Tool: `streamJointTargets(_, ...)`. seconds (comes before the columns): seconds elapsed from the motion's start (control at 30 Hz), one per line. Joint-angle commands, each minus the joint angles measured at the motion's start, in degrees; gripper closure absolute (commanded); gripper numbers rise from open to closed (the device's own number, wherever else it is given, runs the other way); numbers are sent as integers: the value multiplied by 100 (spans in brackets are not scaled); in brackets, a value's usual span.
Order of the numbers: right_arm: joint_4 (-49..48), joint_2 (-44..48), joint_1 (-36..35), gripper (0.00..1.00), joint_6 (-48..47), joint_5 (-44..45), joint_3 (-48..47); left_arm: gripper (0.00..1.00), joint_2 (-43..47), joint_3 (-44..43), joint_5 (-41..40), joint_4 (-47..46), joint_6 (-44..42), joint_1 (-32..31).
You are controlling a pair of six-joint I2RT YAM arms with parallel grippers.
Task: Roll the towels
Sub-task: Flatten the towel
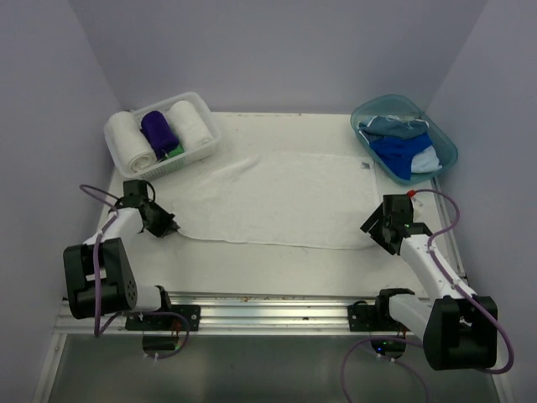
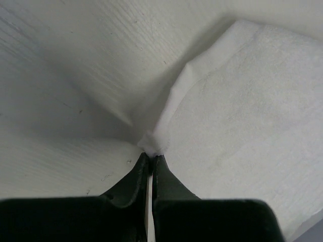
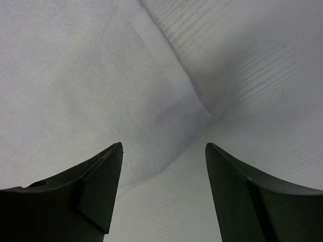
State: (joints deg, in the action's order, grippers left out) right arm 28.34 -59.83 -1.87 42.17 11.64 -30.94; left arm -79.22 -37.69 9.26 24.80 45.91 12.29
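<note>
A large white towel (image 1: 281,200) lies spread flat across the middle of the table. My left gripper (image 1: 173,227) is at its near left corner, shut on that corner; in the left wrist view the pinched white towel (image 2: 237,116) corner bunches at the tips of the left gripper (image 2: 152,155). My right gripper (image 1: 370,228) stands open just off the near right corner. In the right wrist view the right gripper (image 3: 164,146) straddles the white towel (image 3: 91,91) edge without touching it. Two rolled white towels (image 1: 132,140), a rolled purple towel (image 1: 159,130) and a green towel (image 1: 175,154) sit in the basket.
The white lattice basket (image 1: 204,109) stands at the back left. A translucent teal tub (image 1: 445,138) at the back right holds loose royal blue and pale blue towels (image 1: 403,151). Purple walls close in the table on three sides. A metal rail (image 1: 268,302) runs along the near edge.
</note>
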Motion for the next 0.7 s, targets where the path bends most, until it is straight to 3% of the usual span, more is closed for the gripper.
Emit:
streamJointTargets(0.0,234,77,72,29,-95,234,-176,100,520,-466,-319,384,-161,-8)
streamJointTargets(0.23,76,-415,827,32,-534,-319,-308,100,891,-362,-65,491,-153,45)
streamJointTargets(0.53,-627,-925,881,43,-456,-909,-71,100,847,-212,190,315,-91,54)
streamJointTargets(0.6,-785,-1004,890,49,-394,-1032,-26,100,856,-230,191,324,-117,63)
streamJointTargets(0.67,-873,-1039,881,66,-368,-1111,18,100,864,-247,191,333,-109,62)
